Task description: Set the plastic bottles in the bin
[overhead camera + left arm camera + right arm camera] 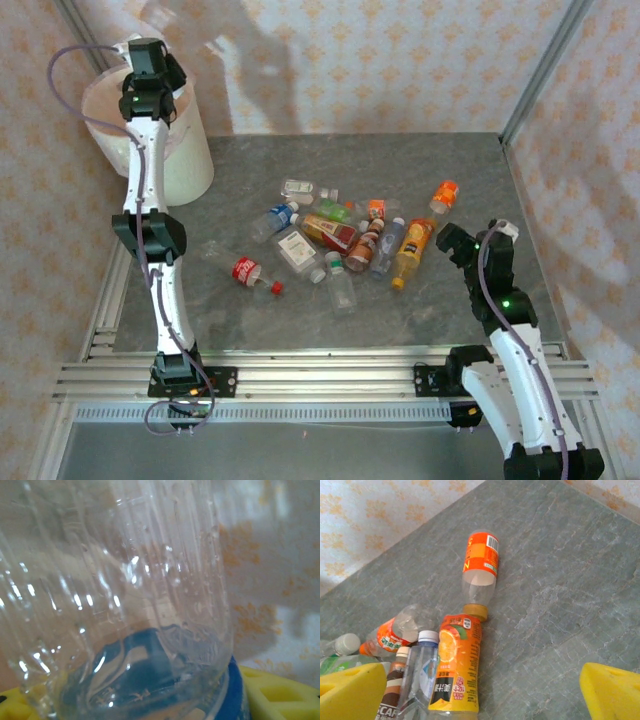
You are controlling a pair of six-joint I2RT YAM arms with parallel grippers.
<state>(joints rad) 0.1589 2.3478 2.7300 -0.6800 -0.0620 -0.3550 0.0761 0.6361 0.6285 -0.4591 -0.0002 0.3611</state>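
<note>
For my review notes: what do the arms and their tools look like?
The left arm and right arm have white links, black joints, green lights and lilac cables. The left tool and right tool have blocky bright yellow fingers.

Bench: grey, stone veining. Wall: cream, orange floral repeat. Bin: cream-white, pinkish inside. Clear bottle: blue tint at base. Lone bottle: orange label, ochre cap. Juice bottle: orange-yellow label. Small bottle: red label, red cap.
</note>
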